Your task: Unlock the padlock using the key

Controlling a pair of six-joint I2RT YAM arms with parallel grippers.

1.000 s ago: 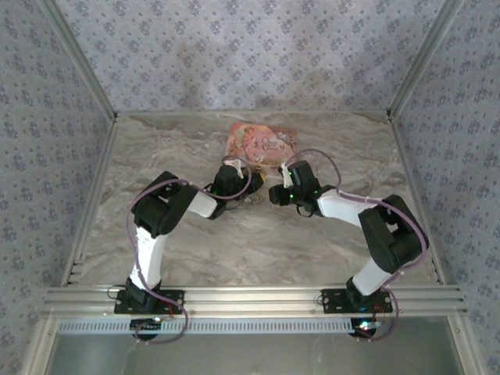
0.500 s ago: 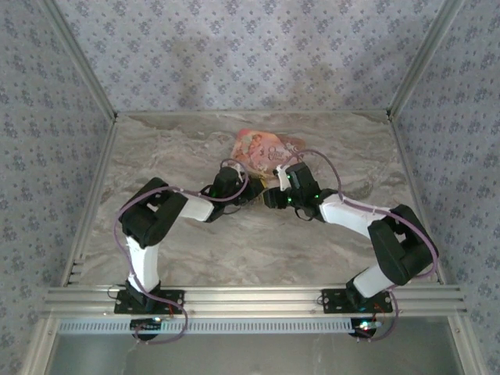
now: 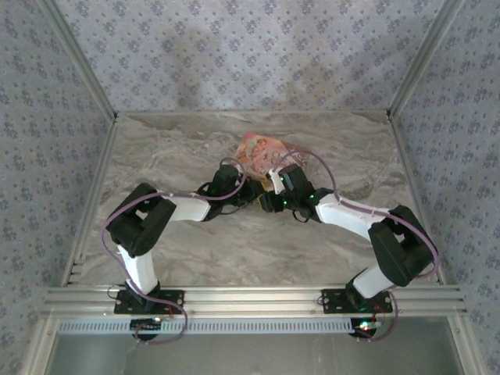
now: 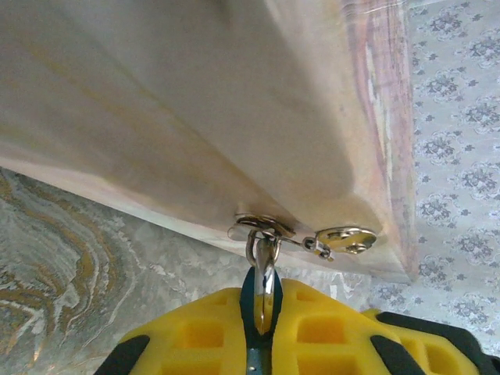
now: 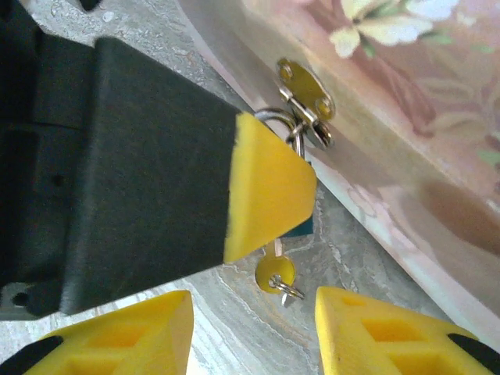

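The tiny blue padlock (image 4: 248, 297) is pinched between the yellow pads of my left gripper (image 4: 262, 312), which is shut on it. Its silvery shackle (image 4: 262, 251) hangs from a metal ring on the edge of the pink pouch (image 4: 234, 117). In the right wrist view the left finger (image 5: 266, 187) covers most of the padlock (image 5: 303, 227), and a teal corner peeks out. A key (image 5: 275, 273) with a yellow head and small ring sticks out of the lock's underside. My right gripper (image 5: 251, 301) is open, its fingers either side of the key and apart from it.
The pink illustrated pouch (image 3: 262, 148) is tipped up off the marble table (image 3: 172, 148) at the back centre. A metal clasp plate (image 5: 305, 90) sits on its edge. Patterned walls and an aluminium frame (image 3: 250, 297) enclose the table. Both grippers (image 3: 258, 195) meet mid-table.
The pouch has been pulled nearer and tipped up. The left elbow has swung out to the left, and the right gripper has moved left, closer to the left gripper.
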